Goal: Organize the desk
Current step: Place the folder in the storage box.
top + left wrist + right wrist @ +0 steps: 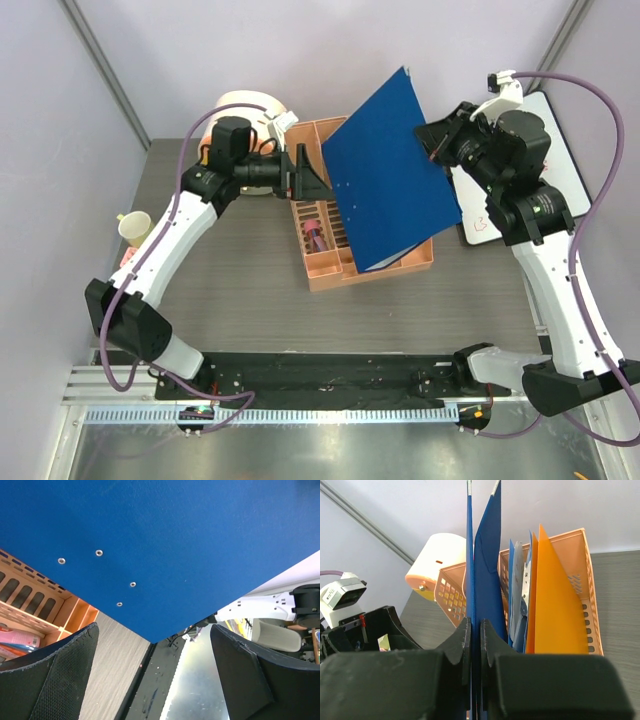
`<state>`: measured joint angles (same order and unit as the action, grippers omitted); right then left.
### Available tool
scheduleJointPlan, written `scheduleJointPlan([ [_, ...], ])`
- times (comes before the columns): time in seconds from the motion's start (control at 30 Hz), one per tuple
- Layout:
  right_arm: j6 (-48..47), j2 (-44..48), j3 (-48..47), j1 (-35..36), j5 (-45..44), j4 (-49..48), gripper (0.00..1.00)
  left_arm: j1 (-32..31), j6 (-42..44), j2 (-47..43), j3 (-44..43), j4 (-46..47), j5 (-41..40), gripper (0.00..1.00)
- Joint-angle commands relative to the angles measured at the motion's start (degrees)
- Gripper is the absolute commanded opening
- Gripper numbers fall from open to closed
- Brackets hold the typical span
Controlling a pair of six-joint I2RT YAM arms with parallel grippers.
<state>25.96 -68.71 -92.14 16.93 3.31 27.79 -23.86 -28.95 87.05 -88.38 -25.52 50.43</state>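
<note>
My right jaws clamp a blue folder (pixel 385 170), tilted above the peach desk organiser (pixel 325 272) near the grey worktop's (pixel 250 300) far edge; my left jaws gape empty beside it. Unfinished, I judge: folder unfiled, whiteboard (pixel 478 222) at the right edge, paper cup (pixel 133 228) at the left

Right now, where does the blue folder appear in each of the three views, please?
Top external: the blue folder is central, tilted over the peach tray.
Left wrist: it fills the upper part.
Right wrist: central, edge-on, pinched by the right hand.
Shared landmark: the peach tray, lower left in left wrist, right of the folder in right wrist.
</note>
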Motion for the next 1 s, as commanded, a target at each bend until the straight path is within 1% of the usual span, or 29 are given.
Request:
scheduleJointPlan([
  [0.0, -0.55, 2.88, -0.41, 0.12, -2.26, -8.28, 0.01, -0.40, -2.60, 0.32, -2.59, 3.90, -0.07, 0.93],
  [0.13, -0.64, 1.92, 0.20, 0.39, -0.51, -8.89, 0.01, -2.24, -2.95, 1.02, -2.59, 4.25, -0.87, 0.93],
  [0.2, -0.64, 1.04, 0.21, 1.17, 2.21, -9.68, 0.01, -2.42, -2.96, 1.37, -2.15, 4.16, -1.04, 0.93],
  [0.5, -0.03, -8.10, -4.27, 5.57, 6.44, -9.60, 0.01, -2.42, -0.50, 1.81, -1.09, 3.37, -3.59, 0.93],
  [0.63, 0.85, -9.95, -6.21, 6.28, 7.50, -9.42, 0.01, -2.33, 2.40, 3.21, -1.44, 1.53, -4.73, 0.93],
  [0.83, 3.22, -12.24, -8.67, 6.36, 10.83, -8.55, 0.01, -2.34, 3.64, 3.22, -0.39, 1.17, -5.17, 0.93],
  [0.87, 4.01, -12.50, -9.02, 6.45, 12.32, -8.46, 0.02, -2.33, 3.81, 3.04, -0.30, 1.09, -5.08, 0.93],
  [0.9, 4.45, -12.76, -9.37, 6.45, 13.03, -8.19, 0.07, -2.33, 3.99, 3.04, -0.13, 1.08, -5.17, 0.93],
  [0.97, 5.94, -13.21, -10.08, 6.45, 14.61, -7.75, 0.22, -2.33, 4.51, 2.95, 0.05, 1.17, -5.35, 0.93],
])
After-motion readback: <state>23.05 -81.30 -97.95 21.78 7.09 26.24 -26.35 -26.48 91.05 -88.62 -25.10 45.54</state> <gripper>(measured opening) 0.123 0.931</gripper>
